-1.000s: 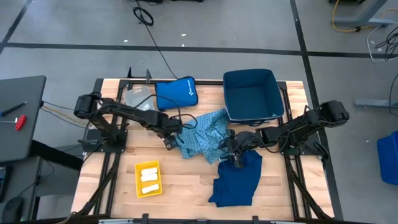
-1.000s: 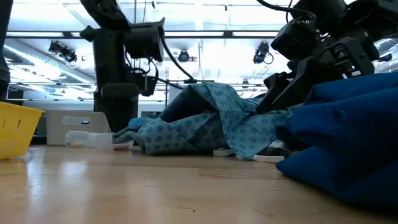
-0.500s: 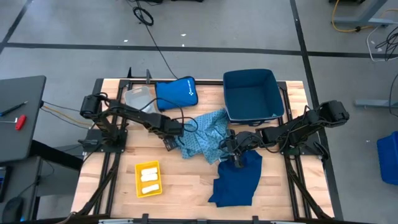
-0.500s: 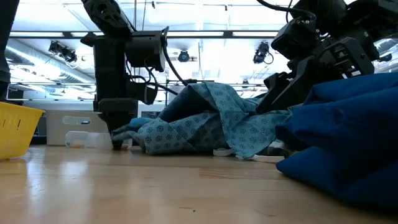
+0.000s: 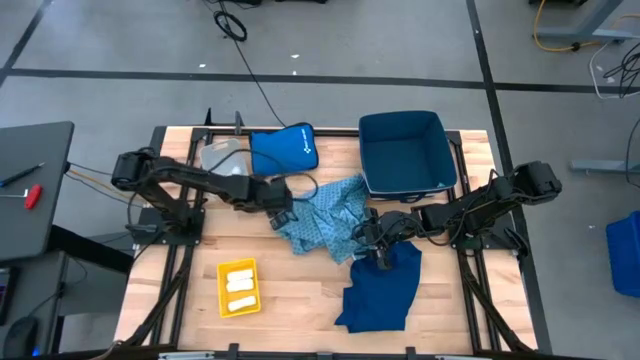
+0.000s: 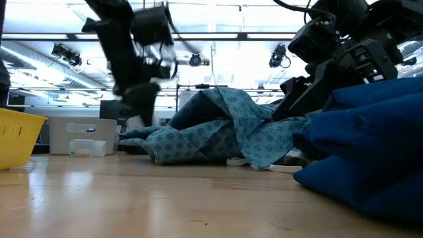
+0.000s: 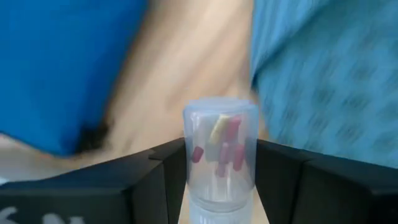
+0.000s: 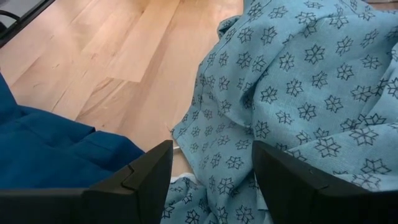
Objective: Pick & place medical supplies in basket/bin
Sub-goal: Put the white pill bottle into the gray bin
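Table point(image 5: 310, 290): one, wooden, bearing all items.

Navy bin point(image 5: 405, 152): one, at the far right of the table, nothing visible inside.

Navy garment point(image 5: 380, 292): one, crumpled near the front edge, right of centre.

Patterned garment point(image 5: 325, 220): one, light blue, heaped mid-table between the two grippers, touching the navy one.

Blue pouch point(image 5: 283, 150): one, far side, beside a clear lidded tub point(image 5: 222, 155). Not part of the job.

Yellow tray point(image 5: 239, 287): one, front left, holding white rolls point(image 5: 240, 284); three seem to show, the count uncertain.

Vial point(image 7: 220, 155): one seen, clear, with small pink and yellow pieces inside.

Left gripper point(image 5: 281, 205): off the left edge of the patterned garment, above the table, fingers partly closed and clamped on the vial.

Right gripper point(image 5: 381, 259): low over the seam where the two garments meet, fingers partly open, holding nothing.

Step in hand, as judged: vial picked, carry beginning. Next move calls for a steady carry towards the clear tub, then a low release so the vial does not bounce out.
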You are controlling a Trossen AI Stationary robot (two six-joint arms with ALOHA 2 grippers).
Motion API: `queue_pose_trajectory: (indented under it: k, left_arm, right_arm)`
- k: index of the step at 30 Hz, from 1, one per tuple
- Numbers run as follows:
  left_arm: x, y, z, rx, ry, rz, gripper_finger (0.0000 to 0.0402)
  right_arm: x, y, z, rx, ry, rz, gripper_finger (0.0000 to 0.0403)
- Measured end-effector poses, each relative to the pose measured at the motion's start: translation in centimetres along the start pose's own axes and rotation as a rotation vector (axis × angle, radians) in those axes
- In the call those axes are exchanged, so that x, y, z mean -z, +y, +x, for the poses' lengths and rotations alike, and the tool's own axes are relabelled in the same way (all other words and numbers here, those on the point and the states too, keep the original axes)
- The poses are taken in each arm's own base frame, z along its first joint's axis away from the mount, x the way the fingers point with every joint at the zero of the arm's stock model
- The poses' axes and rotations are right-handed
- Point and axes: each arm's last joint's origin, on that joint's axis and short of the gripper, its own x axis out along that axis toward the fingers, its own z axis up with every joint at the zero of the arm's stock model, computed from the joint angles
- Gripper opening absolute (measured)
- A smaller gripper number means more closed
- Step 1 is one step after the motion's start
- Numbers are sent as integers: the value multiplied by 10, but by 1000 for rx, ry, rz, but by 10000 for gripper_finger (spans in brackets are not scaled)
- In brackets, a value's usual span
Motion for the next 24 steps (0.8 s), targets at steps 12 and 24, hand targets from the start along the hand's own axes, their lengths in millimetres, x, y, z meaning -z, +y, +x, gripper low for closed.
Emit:
queue_pose_trajectory:
  k: [12, 24]
  left_arm:
    - [-42, -13, -47, 156, -684, -23, 152]
    - [5, 12, -17, -140, -929, -213, 152]
  right_arm:
    - [-1, 0, 0, 0, -10, 0, 229]
    - [-2, 0, 0, 1, -16, 0, 229]
